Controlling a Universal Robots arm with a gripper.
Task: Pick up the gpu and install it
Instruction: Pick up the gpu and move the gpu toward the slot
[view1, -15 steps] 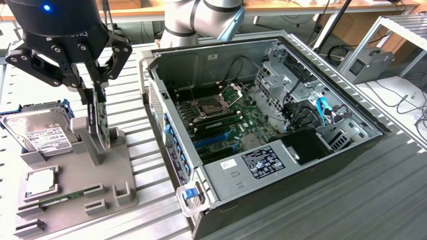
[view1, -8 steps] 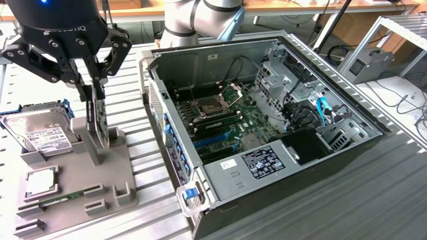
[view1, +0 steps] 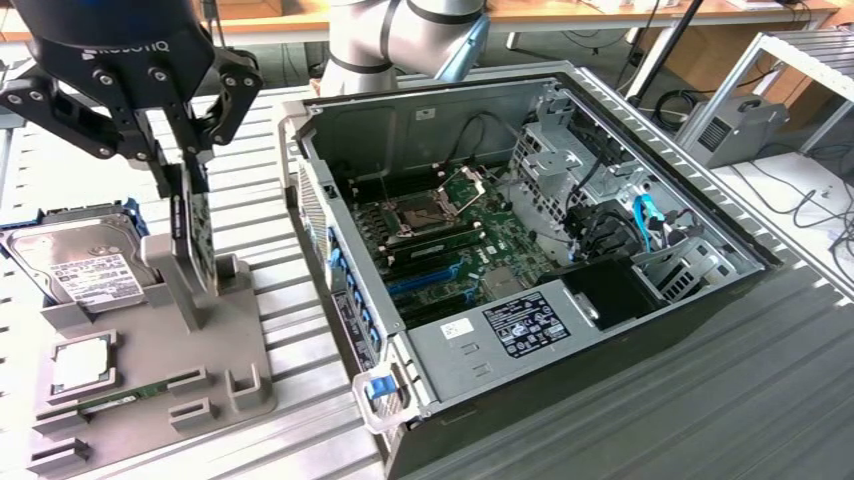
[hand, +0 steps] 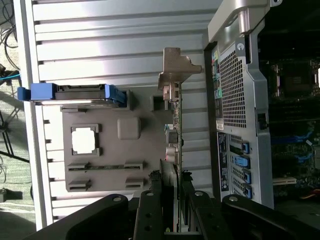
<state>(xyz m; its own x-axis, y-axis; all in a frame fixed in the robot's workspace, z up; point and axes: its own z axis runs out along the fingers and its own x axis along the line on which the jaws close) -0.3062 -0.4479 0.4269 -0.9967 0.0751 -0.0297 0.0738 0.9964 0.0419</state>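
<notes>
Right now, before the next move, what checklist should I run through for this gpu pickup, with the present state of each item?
1. End effector closed on the gpu: ok.
2. gpu held upright on edge above the grey holder: ok.
3. gpu lifted out of the holder: ok.
4. Computer case open toward the arm: ok.
5. Slot area on the motherboard unobstructed: ok.

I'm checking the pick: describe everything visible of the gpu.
The gpu is a thin dark card seen edge-on, with a silver metal bracket at one end. It hangs upright on edge above the grey holder tray, outside the computer case. The gripper is closed on its two faces from above.
</notes>
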